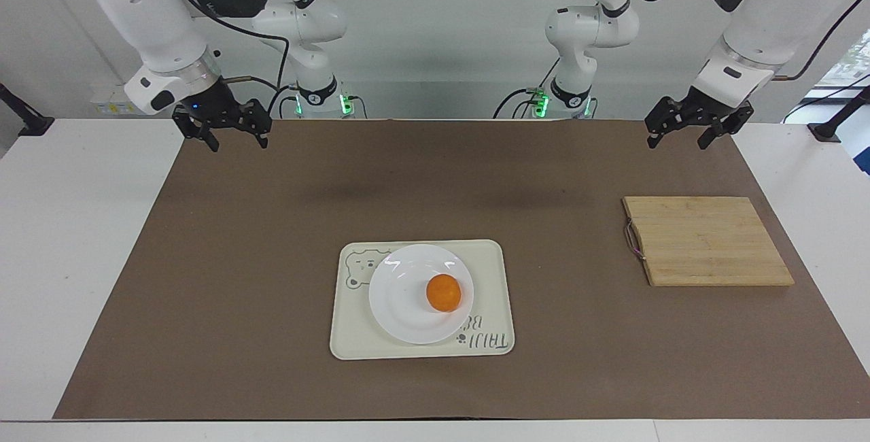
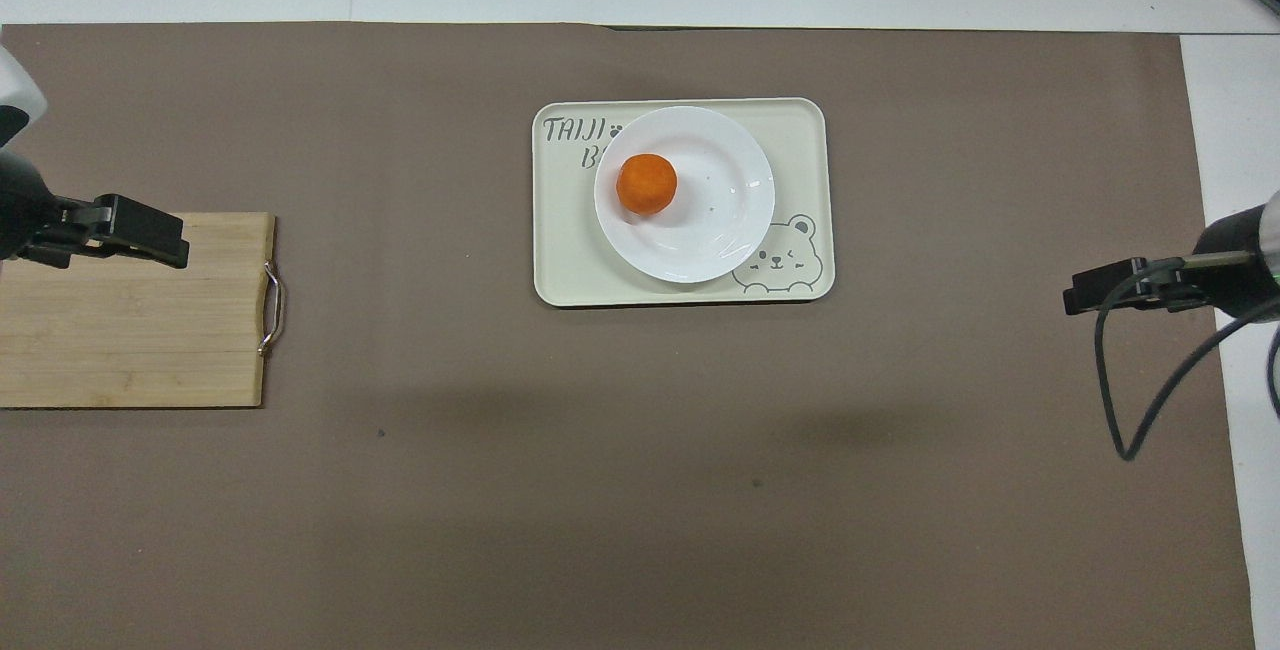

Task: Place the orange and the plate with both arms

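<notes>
Hanging raised over the mat's edge at its own end of the table, the right gripper (image 1: 230, 134) has its fingers spread apart and carries nothing. The left gripper (image 1: 697, 130) hangs likewise at the other end, over the mat corner close to the robots, fingers parted, nothing between them; in the overhead view it covers the edge of the cutting board (image 1: 707, 241), but the facing view shows it well above and short of the wood.

From either gripper the work lies out toward the table's middle and farther from the robots. The orange (image 1: 444, 293) sits on the plate (image 1: 401, 299), off-centre toward the left arm's end. The plate rests on the cream bear tray (image 1: 489, 258), overlapping the printed lettering. Round fruit, round dish: no long axis to line up with.

Judgement: the placing looks done, fruit on dish, dish on tray, the left arm parked and waiting, the right still drawing back. If a further reach is wanted, the right gripper seems nearer to the tray; the orange leans slightly to the left arm's side.

Bare brown mat (image 1: 272, 258) lies between each gripper and the tray. The cutting board, with its wire handle facing the tray, sits below the left arm's path, low and flat, so little hindrance.
</notes>
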